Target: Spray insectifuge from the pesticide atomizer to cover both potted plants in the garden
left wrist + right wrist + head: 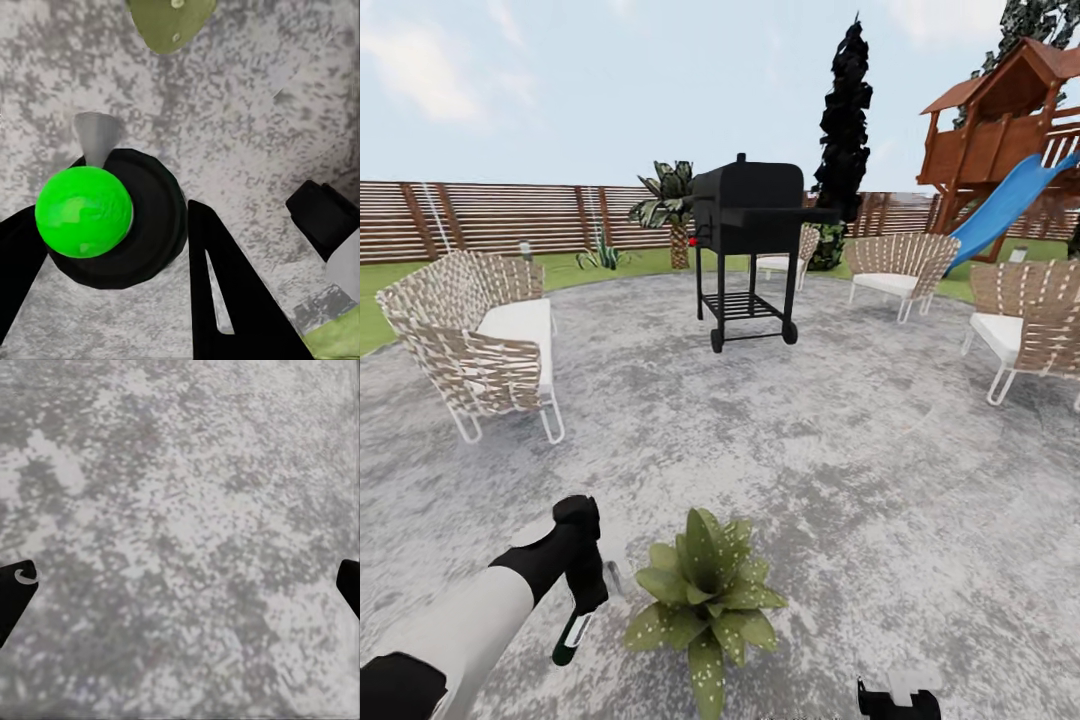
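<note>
While left tool (582, 600) pinches pesticide atomizer (572, 637) beside potted plant (705, 598), right tool (180, 585) spread.

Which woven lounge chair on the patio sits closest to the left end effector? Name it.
The woven wicker chair with the white cushion at the patio's left edge. It stands on the left end effector side; the other chairs sit across the patio, behind and right of the black grill.
</note>
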Tool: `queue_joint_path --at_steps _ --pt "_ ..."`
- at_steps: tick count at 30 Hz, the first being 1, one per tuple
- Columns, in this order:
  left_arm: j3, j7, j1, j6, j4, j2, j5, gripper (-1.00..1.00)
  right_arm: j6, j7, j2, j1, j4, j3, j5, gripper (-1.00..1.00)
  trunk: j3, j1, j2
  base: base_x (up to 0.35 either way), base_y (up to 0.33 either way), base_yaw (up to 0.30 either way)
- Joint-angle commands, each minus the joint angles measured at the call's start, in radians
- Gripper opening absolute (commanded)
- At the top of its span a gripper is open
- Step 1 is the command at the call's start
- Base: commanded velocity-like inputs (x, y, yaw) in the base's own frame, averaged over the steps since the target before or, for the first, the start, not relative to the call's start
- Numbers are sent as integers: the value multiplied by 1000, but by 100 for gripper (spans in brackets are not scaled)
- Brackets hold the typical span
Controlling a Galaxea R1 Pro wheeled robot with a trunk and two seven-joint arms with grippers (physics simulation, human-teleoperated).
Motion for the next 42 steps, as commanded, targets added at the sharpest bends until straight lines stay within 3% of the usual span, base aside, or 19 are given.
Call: queue_joint_path --at_steps 1,3,6,16,25,42 --pt "-31 -7 2 10 -2 1 -3 -100 -3 -1 0 -1 1 9 -10 100 -1 0 0 0 0 -295" --pt "-74 -7 7 11 -2 2 -4 -100 -3 -1 0 -1 1 9 -10 100 -1 0 0 0 0 -295" --pt "-98 -8 10 11 -1 3 -3 -100 -3 -1 0 -1 1 9 -10 100 -1 0 0 0 0 -295" --pt "-96 -96 0 11 -2 4 -3 -100 -4 2 0 -1 3 13 -9 100 -1 0 0 0 0 -116" --pt "-96 -94 1 14 -6 2 -3 -100 -5 0 0 -1 1 11 -9 100 -1 0 0 -180 14 -15" --pt "-96 -97 0 15 -8 1 -3 -100 -4 -1 0 -1 2 10 -9 100 -1 0 0 -21 233 -286"
